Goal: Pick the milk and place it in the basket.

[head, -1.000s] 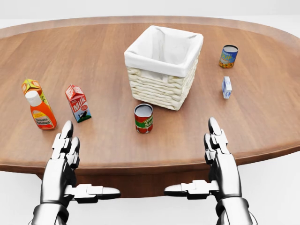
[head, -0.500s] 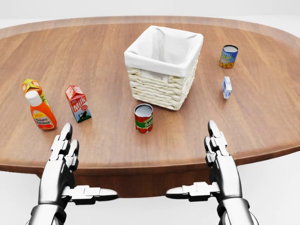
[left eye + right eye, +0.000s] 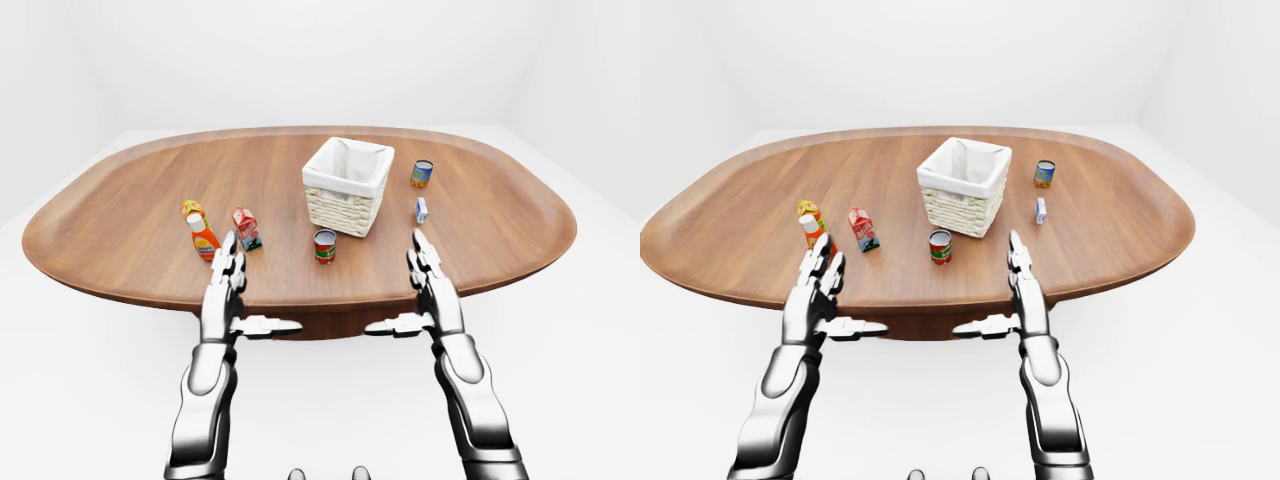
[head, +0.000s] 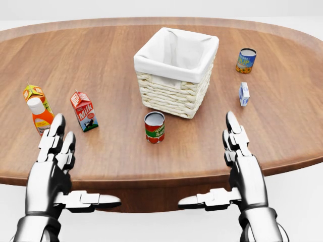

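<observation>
The milk [image 4: 84, 111] is a small red carton standing upright on the wooden table [image 4: 101, 55], left of the basket. The wicker basket [image 4: 171, 96] has a white cloth lining and stands at the table's middle. My left hand [image 4: 73, 169] hovers open over the table's near edge, below and left of the milk and apart from it. Its fingers [image 4: 53, 138] overlap the lower part of a ketchup bottle. My right hand [image 4: 214, 166] is open at the lower right, below the basket. Neither hand holds anything.
A ketchup bottle [image 4: 39, 115] and an orange carton [image 4: 33, 93] stand left of the milk. A tomato can [image 4: 154, 127] stands just below the basket. A blue can [image 4: 246, 60] and a small blue-white carton [image 4: 244, 94] stand right of the basket.
My left hand has shifted left and up, and now covers the ketchup bottle's lower part. The right hand has edged slightly right. The objects have not moved.
</observation>
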You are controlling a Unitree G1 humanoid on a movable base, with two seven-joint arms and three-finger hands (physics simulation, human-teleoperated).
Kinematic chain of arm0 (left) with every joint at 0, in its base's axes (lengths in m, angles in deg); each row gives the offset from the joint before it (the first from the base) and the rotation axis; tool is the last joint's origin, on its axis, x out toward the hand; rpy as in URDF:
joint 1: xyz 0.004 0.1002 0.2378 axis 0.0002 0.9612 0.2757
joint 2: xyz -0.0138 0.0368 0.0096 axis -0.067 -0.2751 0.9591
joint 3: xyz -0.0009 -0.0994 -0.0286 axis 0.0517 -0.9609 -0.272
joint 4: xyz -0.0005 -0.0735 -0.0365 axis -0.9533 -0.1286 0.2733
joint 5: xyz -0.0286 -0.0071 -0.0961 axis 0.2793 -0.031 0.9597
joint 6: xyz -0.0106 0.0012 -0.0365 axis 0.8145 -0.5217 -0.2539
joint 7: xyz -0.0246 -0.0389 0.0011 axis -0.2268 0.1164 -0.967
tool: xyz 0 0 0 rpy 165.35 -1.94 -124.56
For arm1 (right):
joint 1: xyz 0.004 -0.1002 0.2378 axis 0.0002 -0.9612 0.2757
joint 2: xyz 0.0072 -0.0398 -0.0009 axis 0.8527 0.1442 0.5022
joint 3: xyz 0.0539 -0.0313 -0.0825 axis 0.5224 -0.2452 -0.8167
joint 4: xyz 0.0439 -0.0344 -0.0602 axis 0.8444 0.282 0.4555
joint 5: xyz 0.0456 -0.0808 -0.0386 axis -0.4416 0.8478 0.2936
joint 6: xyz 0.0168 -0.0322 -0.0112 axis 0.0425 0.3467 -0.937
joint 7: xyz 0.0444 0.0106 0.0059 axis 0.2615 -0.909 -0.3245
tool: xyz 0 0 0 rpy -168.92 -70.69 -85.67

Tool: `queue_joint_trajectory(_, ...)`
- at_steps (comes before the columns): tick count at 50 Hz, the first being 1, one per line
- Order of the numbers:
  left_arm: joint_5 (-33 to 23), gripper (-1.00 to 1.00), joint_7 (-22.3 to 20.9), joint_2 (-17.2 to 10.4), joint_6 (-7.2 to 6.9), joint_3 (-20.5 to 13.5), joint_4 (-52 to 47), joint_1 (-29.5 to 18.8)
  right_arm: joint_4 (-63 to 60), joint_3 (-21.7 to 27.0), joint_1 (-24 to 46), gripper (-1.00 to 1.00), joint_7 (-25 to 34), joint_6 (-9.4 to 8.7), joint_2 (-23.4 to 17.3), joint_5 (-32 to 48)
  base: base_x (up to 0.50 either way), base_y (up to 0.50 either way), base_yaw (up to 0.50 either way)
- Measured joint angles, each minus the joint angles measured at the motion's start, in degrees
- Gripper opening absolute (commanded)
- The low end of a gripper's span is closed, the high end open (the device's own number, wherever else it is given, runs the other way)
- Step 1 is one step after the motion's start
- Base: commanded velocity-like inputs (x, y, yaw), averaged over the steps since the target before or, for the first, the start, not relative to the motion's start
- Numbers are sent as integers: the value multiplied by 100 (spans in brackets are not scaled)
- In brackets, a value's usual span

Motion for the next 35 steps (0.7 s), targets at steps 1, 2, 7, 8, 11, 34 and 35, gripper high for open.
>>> queue_joint_trajectory(1,24,100,1,-5,0,-15,-241,16,-204,-10,-7,98,16,0,-4,36,0,0,0)
queue_joint_trajectory(2,45,100,0,-8,0,-28,-464,32,-402,-21,-15,98,33,0,-6,74,0,0,0)
queue_joint_trajectory(7,102,100,-8,-6,0,-69,-1416,111,-1153,-57,-38,98,104,0,-6,243,0,0,0)
queue_joint_trajectory(8,107,100,-11,-4,0,-74,-1564,124,-1269,-62,-41,98,116,0,-4,271,0,0,0)
queue_joint_trajectory(11,111,100,-20,0,0,-87,-1943,157,-1602,-79,-48,98,150,0,2,346,0,0,0)
queue_joint_trajectory(34,166,100,-68,-51,0,-361,-2966,-27,-2749,-181,-3,98,273,0,38,624,0,0,0)
queue_joint_trajectory(35,175,100,-66,-60,0,-387,-2968,-46,-2761,-183,6,98,268,0,40,624,0,0,0)
